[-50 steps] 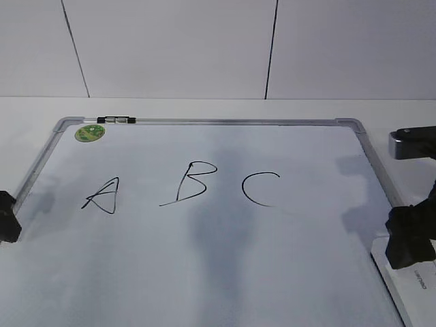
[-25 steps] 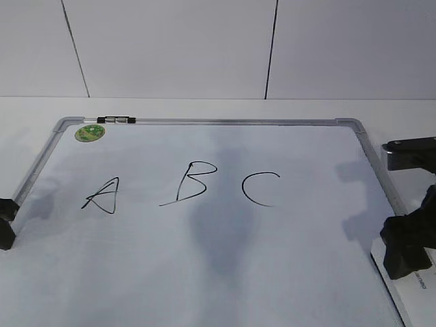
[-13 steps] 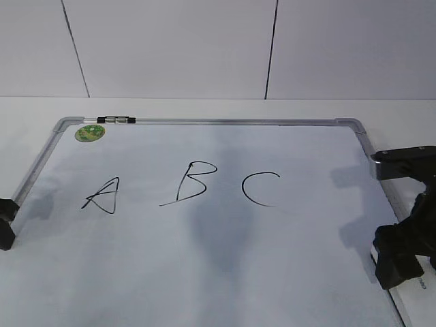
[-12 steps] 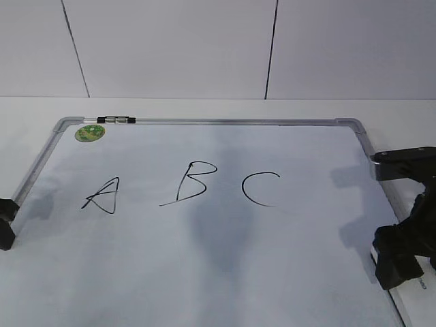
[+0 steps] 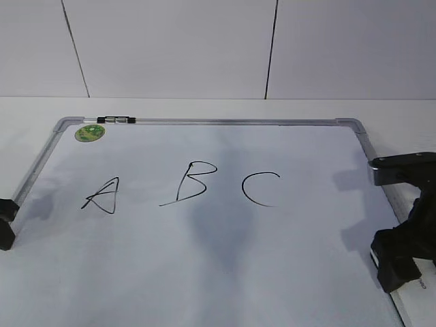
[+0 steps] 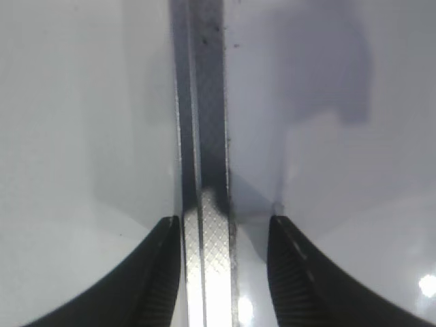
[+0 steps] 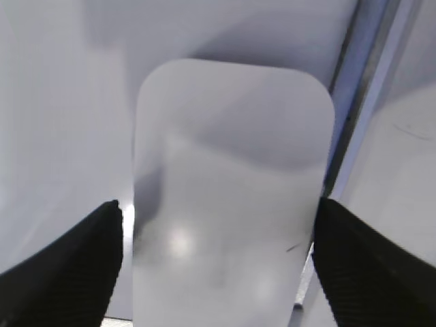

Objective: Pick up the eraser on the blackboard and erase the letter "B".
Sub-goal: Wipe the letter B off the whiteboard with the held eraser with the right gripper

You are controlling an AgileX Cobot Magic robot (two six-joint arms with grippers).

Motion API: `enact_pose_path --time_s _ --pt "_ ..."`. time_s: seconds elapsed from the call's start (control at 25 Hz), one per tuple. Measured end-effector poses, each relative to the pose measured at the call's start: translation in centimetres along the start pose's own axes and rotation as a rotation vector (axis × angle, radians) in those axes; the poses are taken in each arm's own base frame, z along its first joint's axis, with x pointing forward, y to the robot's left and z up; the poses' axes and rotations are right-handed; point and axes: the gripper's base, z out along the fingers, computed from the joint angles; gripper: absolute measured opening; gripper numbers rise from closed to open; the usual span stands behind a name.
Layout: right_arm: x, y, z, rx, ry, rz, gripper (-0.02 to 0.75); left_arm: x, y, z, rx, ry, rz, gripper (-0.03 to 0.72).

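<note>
The blackboard point(image 5: 204, 272) lies flat on the white counter point(image 5: 204, 109), a broad, stiff, glossy sheet in a grey metal frame that should take firm rubbing without flexing. The letter "B" point(image 5: 191, 182) is well away from the right pincer point(image 7: 218, 252), far off to its left, drawn between an "A" point(image 5: 102, 195) and a "C" point(image 5: 261, 189) that must be left alone. The eraser point(image 7: 228, 197) sits directly under the right pincer, between its two black jaws, by the board's right frame rail. It looks light and rigid, with a smooth shiny top that could slip, so the long side edges are the sensible place to squeeze, about midway along. That pincer is spread wide, its jaws just outside those edges and not visibly pressing. The left pincer point(image 6: 225, 272) hangs over the left frame rail, its jaws a narrow gap apart with the rail between them, gripping nothing. No containers are anywhere in sight.
</note>
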Motion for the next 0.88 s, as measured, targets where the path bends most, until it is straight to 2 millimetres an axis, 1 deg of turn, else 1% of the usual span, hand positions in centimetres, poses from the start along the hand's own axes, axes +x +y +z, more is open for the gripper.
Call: enact_pose_path --time_s 0.16,0.4,0.48,0.64,0.88 --pt "-0.13 0.15 0.51 -0.013 0.020 0.012 0.679 0.01 0.00 0.00 0.000 0.002 0.000 0.315" --pt "-0.21 0.15 0.61 -0.013 0.017 0.037 0.670 0.01 0.00 0.00 0.000 0.002 0.000 0.314" --pt "-0.21 0.15 0.61 -0.013 0.017 0.038 0.652 0.01 0.00 0.00 0.000 0.002 0.000 0.311" --pt "-0.21 0.15 0.61 -0.013 0.017 0.040 0.577 0.01 0.00 0.00 0.000 0.002 0.000 0.307" --pt "-0.23 0.16 0.61 -0.013 0.016 0.042 0.563 0.01 0.00 0.00 0.000 0.002 0.000 0.307"
